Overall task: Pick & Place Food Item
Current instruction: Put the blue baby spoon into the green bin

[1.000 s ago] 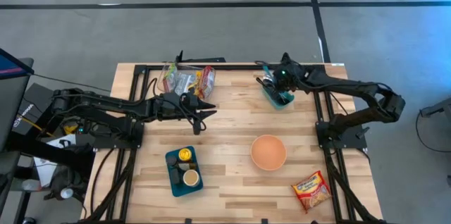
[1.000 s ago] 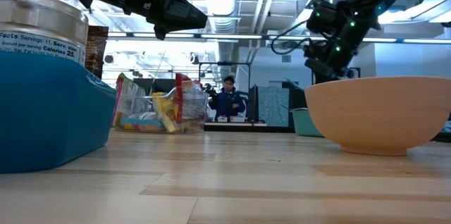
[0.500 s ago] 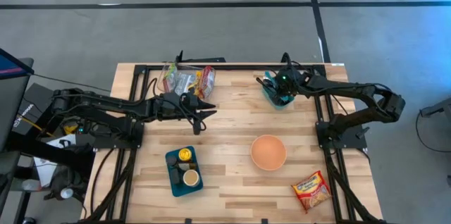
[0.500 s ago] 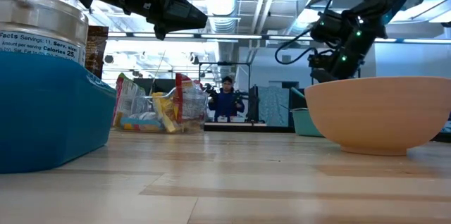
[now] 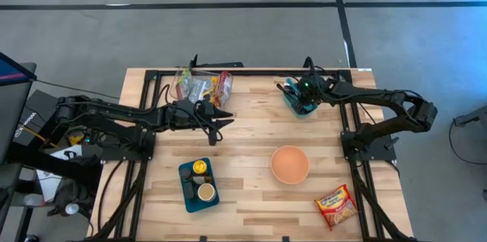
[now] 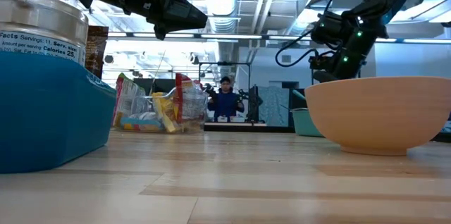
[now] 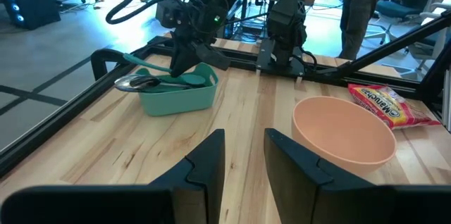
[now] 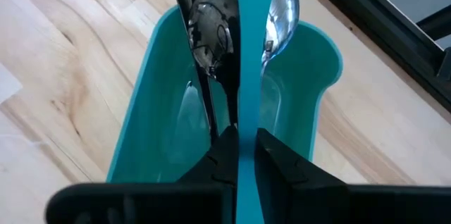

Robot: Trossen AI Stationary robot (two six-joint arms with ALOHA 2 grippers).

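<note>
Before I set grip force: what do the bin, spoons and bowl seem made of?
Teal bin: likely plastic, smooth, uniformly coloured. Spoons: polished metal, mirror-like reflections. Teal utensil handle in the right gripper: probably plastic, matte. Peach bowl: matte, plastic or ceramic, unclear.

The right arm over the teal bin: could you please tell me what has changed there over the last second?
The right end effector has swung round over the teal bin and settled lower into it; it is now shut on the teal utensil. The left end effector, the bowl, the snack bags, the ramen packet and the blue tray stayed put.
</note>
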